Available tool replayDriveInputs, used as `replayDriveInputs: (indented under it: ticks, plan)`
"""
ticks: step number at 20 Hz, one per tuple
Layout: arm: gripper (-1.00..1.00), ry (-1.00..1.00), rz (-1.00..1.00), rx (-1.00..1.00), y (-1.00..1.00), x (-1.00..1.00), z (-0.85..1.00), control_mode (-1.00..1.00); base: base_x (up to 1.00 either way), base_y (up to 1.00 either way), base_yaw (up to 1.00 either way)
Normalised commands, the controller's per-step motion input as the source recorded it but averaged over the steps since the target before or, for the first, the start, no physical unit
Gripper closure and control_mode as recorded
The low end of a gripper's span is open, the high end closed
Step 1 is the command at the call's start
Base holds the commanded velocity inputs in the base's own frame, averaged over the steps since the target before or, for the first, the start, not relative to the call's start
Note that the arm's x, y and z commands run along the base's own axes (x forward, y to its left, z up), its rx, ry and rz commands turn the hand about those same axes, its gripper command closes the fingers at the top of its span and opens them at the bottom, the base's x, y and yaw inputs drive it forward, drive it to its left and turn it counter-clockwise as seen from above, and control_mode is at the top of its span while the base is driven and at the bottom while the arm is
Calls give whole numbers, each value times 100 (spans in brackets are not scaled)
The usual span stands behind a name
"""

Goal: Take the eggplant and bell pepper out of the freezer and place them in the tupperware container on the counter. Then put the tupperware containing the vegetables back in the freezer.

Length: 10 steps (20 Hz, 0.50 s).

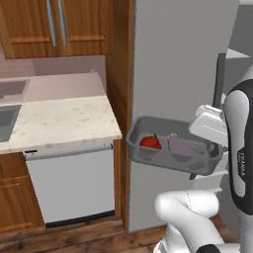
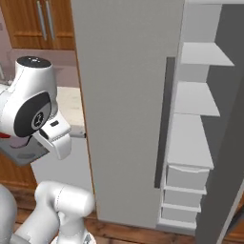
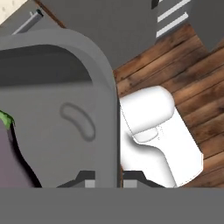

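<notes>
Nearest the camera, the arm's smooth white rounded base link [image 1: 190,210] bulges up from the bottom of the left base view, above brown wood-plank floor [image 3: 192,83]. Above it the gripper [image 1: 210,150] is clamped on the right-hand rim of the tupperware [image 1: 148,129], a shallow matte dark grey tray with rounded corners and a thick lip, held in the air and slightly tilted in front of the freezer door [image 1: 173,59]. In the hand view the two dark fingertips straddle the tray's wall, one inside and one outside. Inside the tray lie the pepper [image 1: 150,142], a glossy red lump with a small green stem, on the left, and the eggplant [image 1: 179,145], a dull purple oblong with a green cap, just beside it on the right. A long oval dimple is moulded into the tray floor. The freezer door is a big flat pale grey panel with a long dark vertical handle [image 2: 162,124]; in the right base view it stands shut, the open compartment on its right showing pale flat shelves [image 2: 198,97] and stacked drawers [image 2: 186,190] inside. To the left, well apart from the tray, the counter [image 1: 59,121] is beige speckled stone over a plain grey appliance front [image 1: 71,183] and brown wooden cabinets [image 1: 59,24] with slim metal handles. The dark band on the arm's link carries small pale lettering too blurred to read.
</notes>
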Motion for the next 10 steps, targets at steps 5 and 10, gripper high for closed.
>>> replayDriveInputs:
  ticks: [5, 10]
  plan:
    - [100, 0, 0, 0, 0, 0, 0, 100, 0, -71, 0]
    - [100, 0, 0, 0, 0, 0, 0, 100, 2, -59, 0]
